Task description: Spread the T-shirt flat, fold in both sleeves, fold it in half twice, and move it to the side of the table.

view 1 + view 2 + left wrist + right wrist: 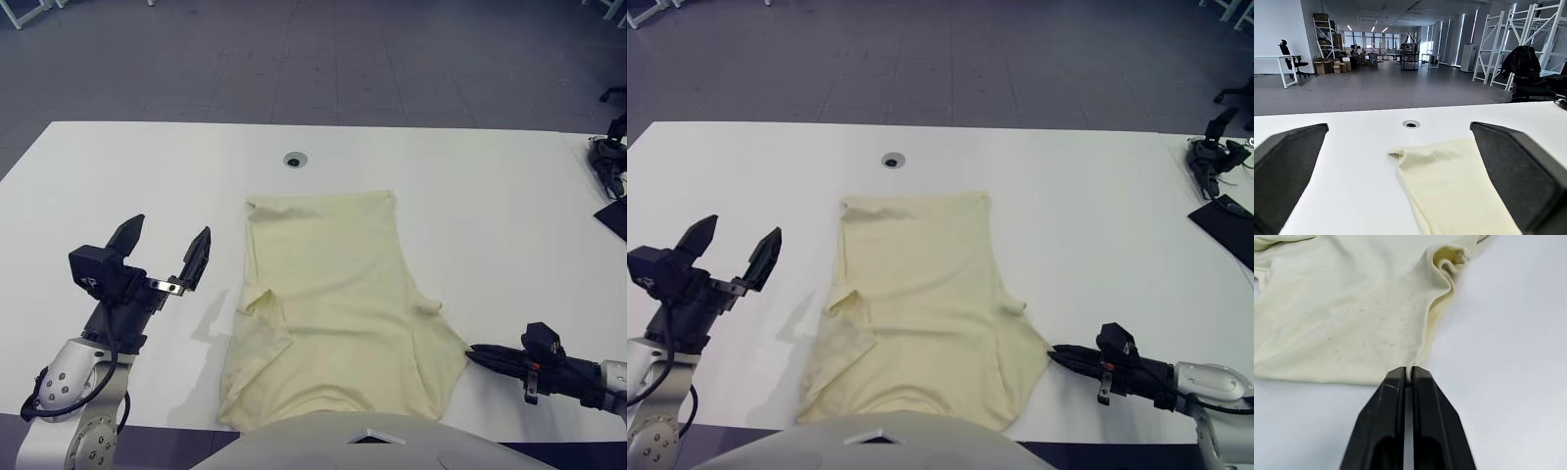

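The pale yellow T-shirt [338,304] lies flat by the tabletop's [470,196] near edge, the right gripper [1407,374] pinching its right-hand sleeve and the left gripper [167,250] spread wide beside it; that sleeve is best folded inward low and evenly to avoid bunching.

Grey tiled floor [392,59], white shelving racks [1492,49], office chair [1287,53], ceiling lights [1373,29].

One T-shirt [333,294], two pincers, left pincer [168,230] and right pincer [472,354], one table [470,196], one cable hole [295,159]
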Robot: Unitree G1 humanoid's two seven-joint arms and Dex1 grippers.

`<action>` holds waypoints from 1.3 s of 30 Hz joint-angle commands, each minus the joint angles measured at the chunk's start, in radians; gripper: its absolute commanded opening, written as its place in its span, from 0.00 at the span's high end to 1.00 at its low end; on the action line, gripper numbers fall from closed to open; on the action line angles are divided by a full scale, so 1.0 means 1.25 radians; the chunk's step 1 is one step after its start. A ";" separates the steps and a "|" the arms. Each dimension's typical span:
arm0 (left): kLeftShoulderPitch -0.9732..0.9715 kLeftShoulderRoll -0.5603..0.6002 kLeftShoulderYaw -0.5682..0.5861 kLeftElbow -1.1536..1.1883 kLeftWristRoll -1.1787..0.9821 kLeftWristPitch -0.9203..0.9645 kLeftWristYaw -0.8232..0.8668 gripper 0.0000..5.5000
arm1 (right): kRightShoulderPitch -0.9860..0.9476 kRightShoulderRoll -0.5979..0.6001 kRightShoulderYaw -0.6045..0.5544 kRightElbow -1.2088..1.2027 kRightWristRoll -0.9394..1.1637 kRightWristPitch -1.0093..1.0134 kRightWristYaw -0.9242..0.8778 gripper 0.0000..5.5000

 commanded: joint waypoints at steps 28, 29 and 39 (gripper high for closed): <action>0.011 -0.011 -0.075 0.047 0.079 -0.002 -0.071 0.02 | -0.085 0.047 0.269 -0.325 -0.064 -0.041 -0.096 1.00; 0.011 -0.012 -0.077 0.051 0.083 -0.004 -0.072 0.02 | -0.087 0.046 0.275 -0.324 -0.060 -0.039 -0.094 1.00; 0.026 0.007 -0.100 0.068 0.165 -0.037 -0.104 0.02 | -0.070 0.052 0.259 -0.384 0.027 0.009 -0.142 0.74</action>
